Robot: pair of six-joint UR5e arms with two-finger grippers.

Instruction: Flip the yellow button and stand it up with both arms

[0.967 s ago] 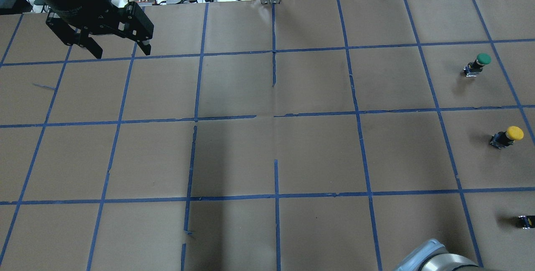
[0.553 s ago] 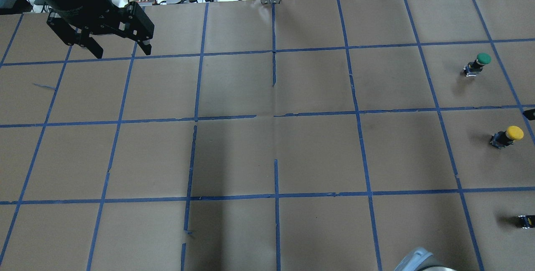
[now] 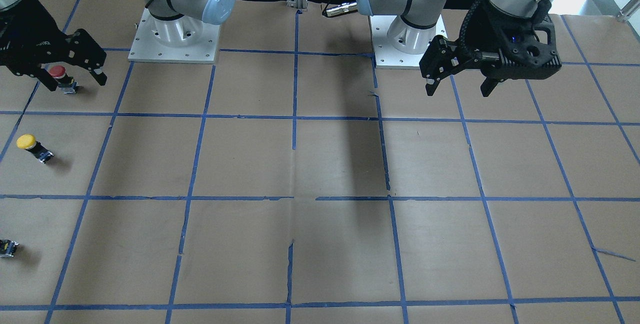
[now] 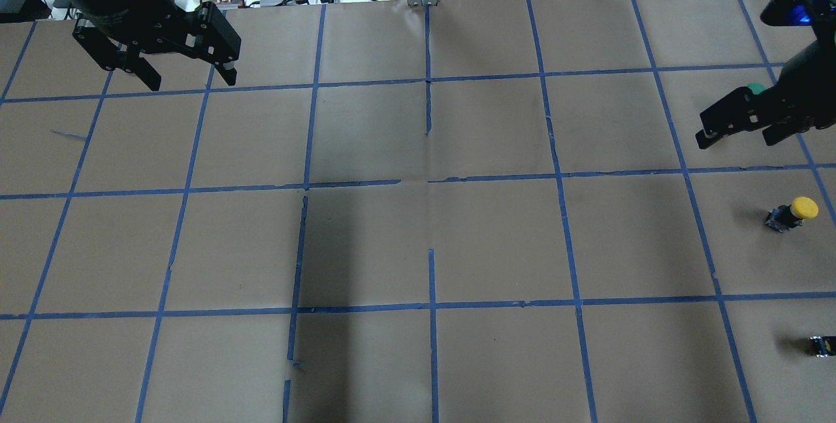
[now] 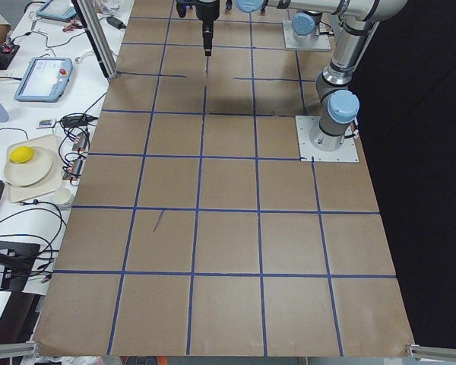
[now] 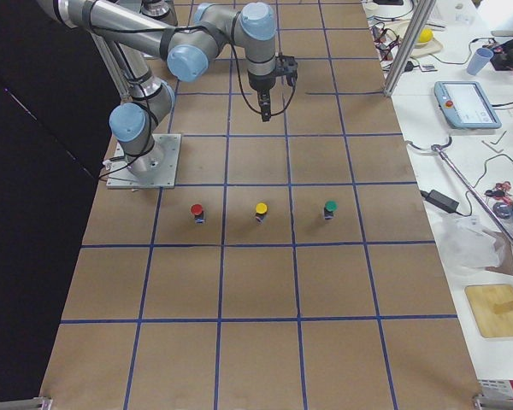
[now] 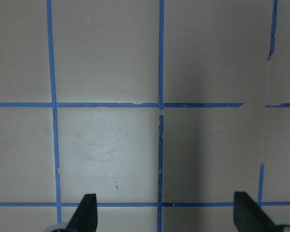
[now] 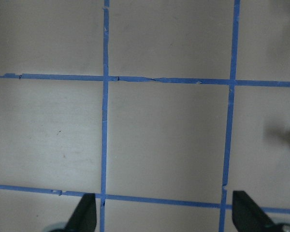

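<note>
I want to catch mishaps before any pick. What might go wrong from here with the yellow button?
The yellow button stands in a row between a red button and a green button, so the open right gripper might knock a neighbour while coming down. The left gripper hangs far across the table, so a two-arm flip probably needs a long carry.

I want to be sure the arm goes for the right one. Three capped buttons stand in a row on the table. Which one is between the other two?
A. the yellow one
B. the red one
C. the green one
A: in the exterior right view the yellow button stands in the middle of the row, with the red button on one side and the green button on the other.
</note>
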